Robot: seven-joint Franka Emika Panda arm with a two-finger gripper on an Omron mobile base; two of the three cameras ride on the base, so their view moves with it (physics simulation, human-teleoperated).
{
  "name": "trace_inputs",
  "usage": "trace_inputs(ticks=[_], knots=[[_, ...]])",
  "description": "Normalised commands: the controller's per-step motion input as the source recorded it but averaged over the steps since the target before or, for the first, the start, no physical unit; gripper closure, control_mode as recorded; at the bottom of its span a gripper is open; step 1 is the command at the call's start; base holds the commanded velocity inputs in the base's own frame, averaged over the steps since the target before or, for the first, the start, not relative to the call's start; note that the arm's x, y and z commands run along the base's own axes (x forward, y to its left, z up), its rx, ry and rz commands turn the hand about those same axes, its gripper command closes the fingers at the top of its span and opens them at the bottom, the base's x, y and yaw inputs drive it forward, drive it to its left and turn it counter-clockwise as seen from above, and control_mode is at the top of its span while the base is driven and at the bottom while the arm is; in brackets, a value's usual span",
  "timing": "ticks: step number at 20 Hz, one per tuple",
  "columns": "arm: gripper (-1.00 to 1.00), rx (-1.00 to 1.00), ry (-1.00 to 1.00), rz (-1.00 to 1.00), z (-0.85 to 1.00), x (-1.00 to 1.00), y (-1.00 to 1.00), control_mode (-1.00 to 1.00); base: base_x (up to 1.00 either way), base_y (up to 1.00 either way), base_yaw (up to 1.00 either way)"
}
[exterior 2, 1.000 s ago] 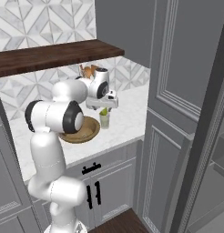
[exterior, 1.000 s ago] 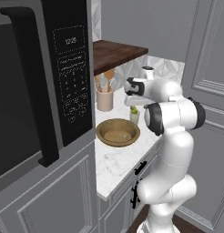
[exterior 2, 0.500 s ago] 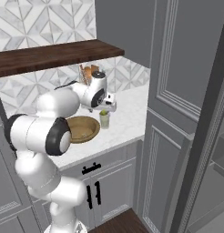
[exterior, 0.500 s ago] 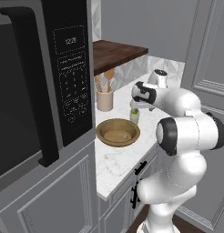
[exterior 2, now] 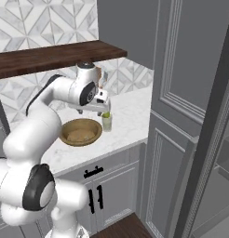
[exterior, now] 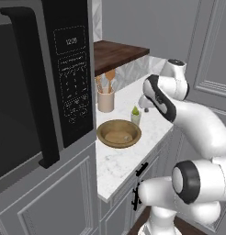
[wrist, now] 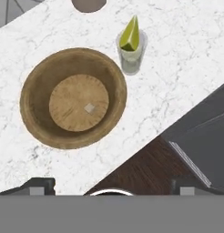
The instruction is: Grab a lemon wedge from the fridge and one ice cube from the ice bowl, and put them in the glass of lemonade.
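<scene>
Above the ice bowl (wrist: 73,98), the gripper (exterior 2: 95,108) hangs pointing down from a bent arm, fingers spread wide, empty. Just beside the bowl, the glass of lemonade (wrist: 131,55) holds the lemon wedge (wrist: 129,35).

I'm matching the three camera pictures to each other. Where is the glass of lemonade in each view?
Left base view: the glass of lemonade, centre, right of the ice bowl.
Right base view, centre-left, right of the bowl.
Hand view, upper middle, beyond the bowl's rim.
Shared landmark: the bowl.
</scene>
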Motion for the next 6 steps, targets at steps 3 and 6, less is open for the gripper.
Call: trace_inputs(ticks=[3,6], knots=[[-1.00,0.06,-0.03,-0.02,0.27,-1.00,-0.13,-1.00,0.00,0.00,0.00],[-1.00,0.09,-0.02,-0.08,0.28,-1.00,-0.09,-1.00,0.00,0.00,0.00]])
